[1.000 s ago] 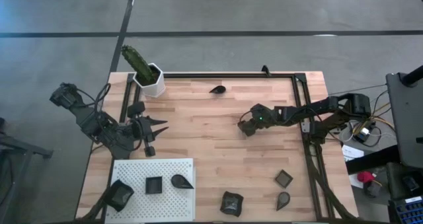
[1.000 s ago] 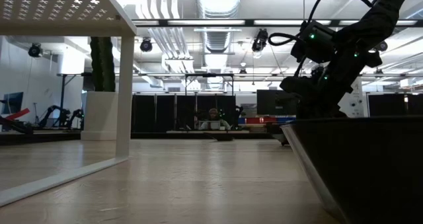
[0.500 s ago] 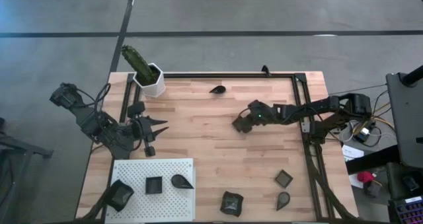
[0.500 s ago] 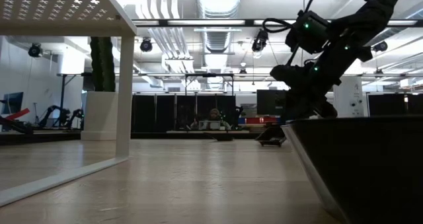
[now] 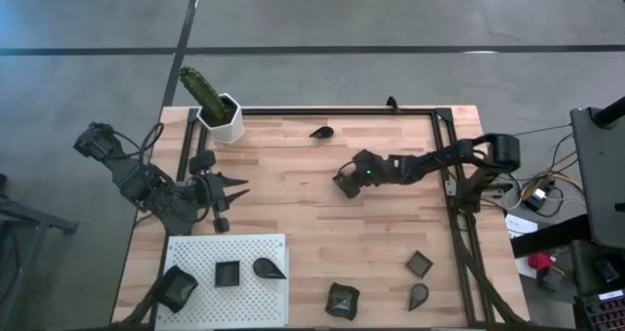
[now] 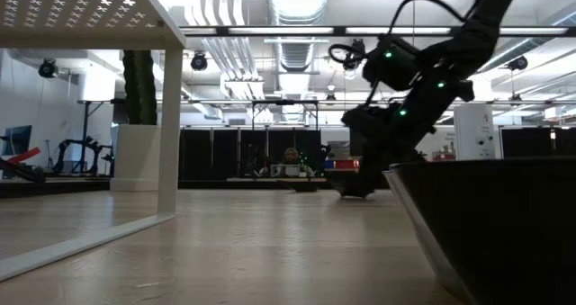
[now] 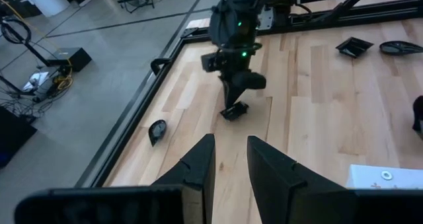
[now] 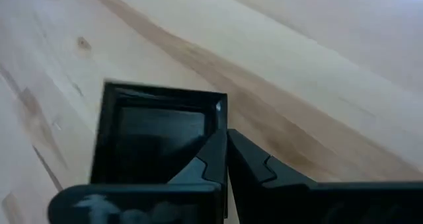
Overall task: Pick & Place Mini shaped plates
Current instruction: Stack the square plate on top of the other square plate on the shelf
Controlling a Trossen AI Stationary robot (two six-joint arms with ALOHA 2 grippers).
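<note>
Wood-plank surface (image 5: 293,214) under a dark frame, concrete floor around it.

Right fingers (image 8: 228,159): pressed together, pinching the rim wall of a small square plate (image 8: 155,141) — one finger inside the rim, one outside, by the wrist view. In the left wrist view the plate (image 7: 233,110) hangs just under the fingertips, low over the wood; whether it touches I cannot tell. From above, the right gripper (image 5: 344,183) sits just past centre toward 2 o'clock, arm reaching in from 3 o'clock.

Left fingers (image 7: 198,163): spread apart, holding nothing; left gripper (image 5: 229,187) waits at 9 o'clock.

White perforated board (image 5: 195,248) at 7 o'clock carries two plates and one teardrop. Loose plates remain at 5 o'clock and one teardrop at 12 o'clock.

Step, as judged: carry phase, plate gripped and bound for the board. Next move calls for clearance over the wood, a long sweep toward 7 o'clock, then release on a bare patch.
</note>
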